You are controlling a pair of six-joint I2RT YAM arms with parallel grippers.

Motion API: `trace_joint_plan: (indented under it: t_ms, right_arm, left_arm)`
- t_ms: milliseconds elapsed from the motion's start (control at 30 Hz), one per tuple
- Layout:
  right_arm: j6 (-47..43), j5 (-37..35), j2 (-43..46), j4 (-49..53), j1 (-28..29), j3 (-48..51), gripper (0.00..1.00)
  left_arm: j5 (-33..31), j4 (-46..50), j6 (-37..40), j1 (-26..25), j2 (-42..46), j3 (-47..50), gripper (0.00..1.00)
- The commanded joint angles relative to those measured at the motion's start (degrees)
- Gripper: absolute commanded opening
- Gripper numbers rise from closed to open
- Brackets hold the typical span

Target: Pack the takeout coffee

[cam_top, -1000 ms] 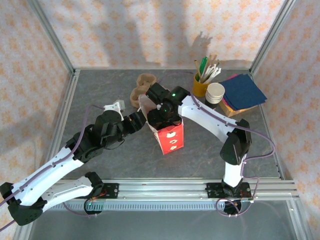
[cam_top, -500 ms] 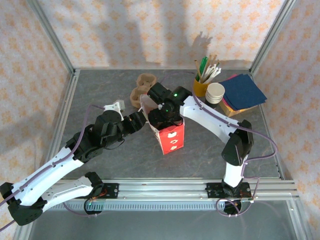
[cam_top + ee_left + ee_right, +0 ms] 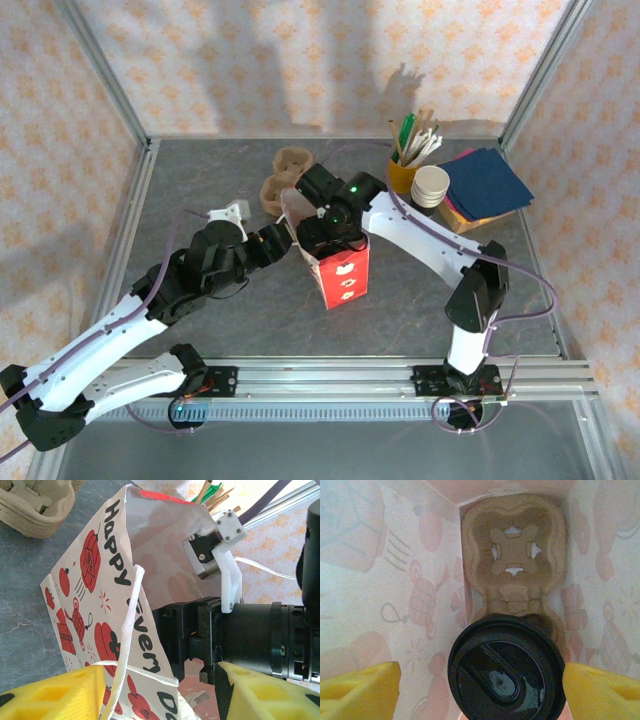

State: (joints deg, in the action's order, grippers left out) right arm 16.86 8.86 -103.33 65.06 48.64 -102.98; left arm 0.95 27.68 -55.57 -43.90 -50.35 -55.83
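The grey table [image 3: 200,180] carries a red paper bag [image 3: 342,278], which stands upright in the middle with its mouth up. The right arm reaches down into it from the far side. The left tool [image 3: 160,672] is at the bag's left rim. Its fingers are spread, with the printed wall and the white handle [image 3: 131,625] between them, and I can't see them pressing the paper.

A cardboard carrier [image 3: 515,555] lies on the bag's floor, and the takeout coffee [image 3: 506,675] sits in its near pocket. The right tool [image 3: 481,672] hangs above the coffee with its fingers spread wide to either side, gripping nothing.

I'd expect the cup to be light, with soft paper walls that buckle under a hard squeeze. The black lid [image 3: 532,645] looks slick and could pop off. The safest hold is probably around the body just under the rim, where the lid stiffens it.

The lid hides the cup's body, so I can't tell how deep it sits in the pocket. From overhead, the right arm covers the bag's mouth. Both tools' fingers are cut off at the picture edges.
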Motion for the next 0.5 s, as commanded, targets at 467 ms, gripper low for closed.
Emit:
trace_joint_plan:
  t_ms: [467]
  right_arm:
    - [-0.58, 0.71, 5.04, -0.15, -0.23, -4.86, 0.83]
  left_arm:
    - [-2.27, 1.76, 1.01, -0.34, 0.43, -0.94, 0.60]
